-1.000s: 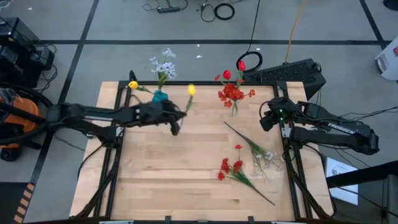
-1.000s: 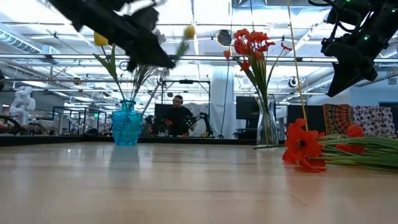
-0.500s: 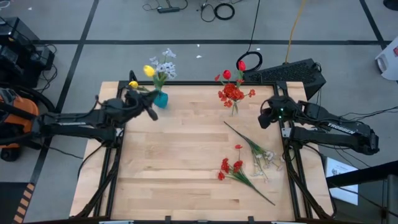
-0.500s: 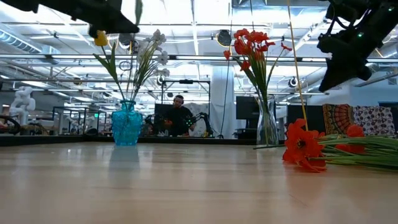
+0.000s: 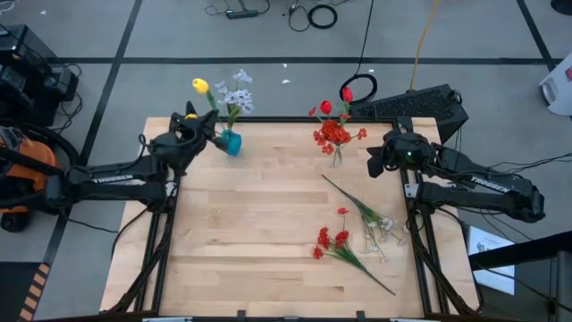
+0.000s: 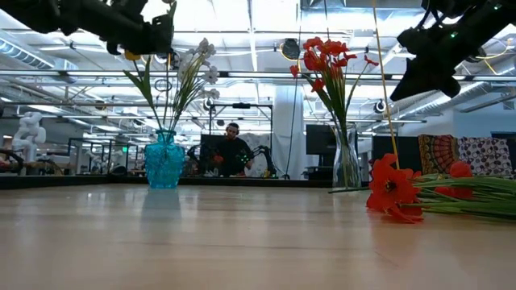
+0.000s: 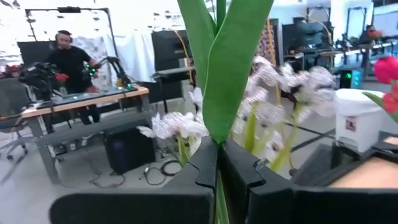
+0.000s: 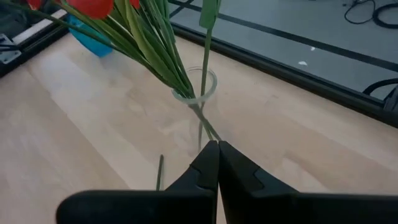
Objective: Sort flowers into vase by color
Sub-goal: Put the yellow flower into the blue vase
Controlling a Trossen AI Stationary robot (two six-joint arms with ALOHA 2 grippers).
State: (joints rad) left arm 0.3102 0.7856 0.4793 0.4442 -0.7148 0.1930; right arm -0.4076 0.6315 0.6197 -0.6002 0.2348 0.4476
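Left end effector swung back beside blue vase, clamping yellow flower stem; right end effector closed, empty.

Both end effectors raised, closed

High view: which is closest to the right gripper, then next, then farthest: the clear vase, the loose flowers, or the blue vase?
From the right gripper:
1. Clear glass vase of red flowers, just beside it.
2. Loose red and pale flowers lying on the table, toward the near edge.
3. Blue glass vase, across by the left gripper.

right gripper fingers closed | clear vase ahead | red flowers inside
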